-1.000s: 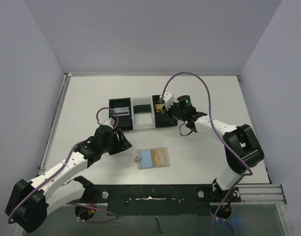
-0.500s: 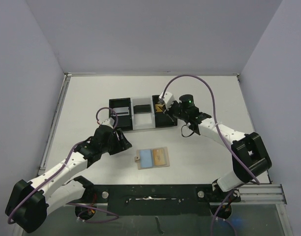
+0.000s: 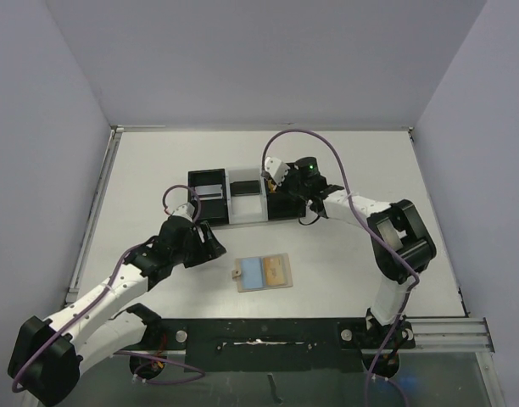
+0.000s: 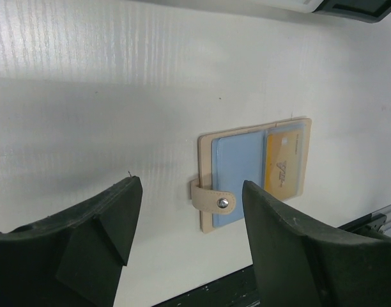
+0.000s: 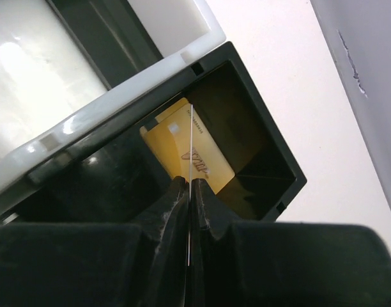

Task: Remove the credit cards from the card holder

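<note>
Jaws on right pinch a credit card point(image 5: 191, 144) edge-on; left jaws spread wide.

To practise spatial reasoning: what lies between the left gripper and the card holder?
Nothing; the top view shows only bare table between left gripper and card holder.

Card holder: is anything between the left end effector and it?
Nothing visible. Only bare table separates the open left end effector from the card holder, which lies open with a light blue card exposed.
</note>
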You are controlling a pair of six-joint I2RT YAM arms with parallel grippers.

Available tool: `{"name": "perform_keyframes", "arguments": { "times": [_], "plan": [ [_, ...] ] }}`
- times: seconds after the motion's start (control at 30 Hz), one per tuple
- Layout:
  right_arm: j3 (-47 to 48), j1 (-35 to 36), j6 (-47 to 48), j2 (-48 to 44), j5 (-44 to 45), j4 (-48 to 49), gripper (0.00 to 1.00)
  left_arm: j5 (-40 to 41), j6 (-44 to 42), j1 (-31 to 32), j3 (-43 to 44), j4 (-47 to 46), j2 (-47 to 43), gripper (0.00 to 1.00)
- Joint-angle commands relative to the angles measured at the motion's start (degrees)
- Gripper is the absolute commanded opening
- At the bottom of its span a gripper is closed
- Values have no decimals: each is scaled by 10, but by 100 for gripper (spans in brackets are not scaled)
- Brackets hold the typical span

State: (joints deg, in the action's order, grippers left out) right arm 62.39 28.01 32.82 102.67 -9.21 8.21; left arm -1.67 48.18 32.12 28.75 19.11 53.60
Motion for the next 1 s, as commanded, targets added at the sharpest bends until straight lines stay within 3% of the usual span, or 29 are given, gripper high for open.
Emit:
{"name": "perform_keyframes", "arguments": {
  "times": [0.0,0.37,0.63,0.7,0.77,0.97],
  "plan": [
    [55,-5,28,31,36,48,2,12,-21,-4,36,13,-16,63],
    [113,0,112,98,68,10,2,8,-5,-6,19,3,-30,63],
    [135,7,145,125,61,-54,9,13,-12,-7,31,21,-32,64],
    [137,7,143,123,61,-61,16,14,-11,-7,33,22,-32,64],
    [142,7,133,123,63,-69,31,16,-11,-7,33,22,-32,64],
    [132,-1,110,105,36,-67,39,18,-10,-7,38,31,-28,64]
  ]
}}
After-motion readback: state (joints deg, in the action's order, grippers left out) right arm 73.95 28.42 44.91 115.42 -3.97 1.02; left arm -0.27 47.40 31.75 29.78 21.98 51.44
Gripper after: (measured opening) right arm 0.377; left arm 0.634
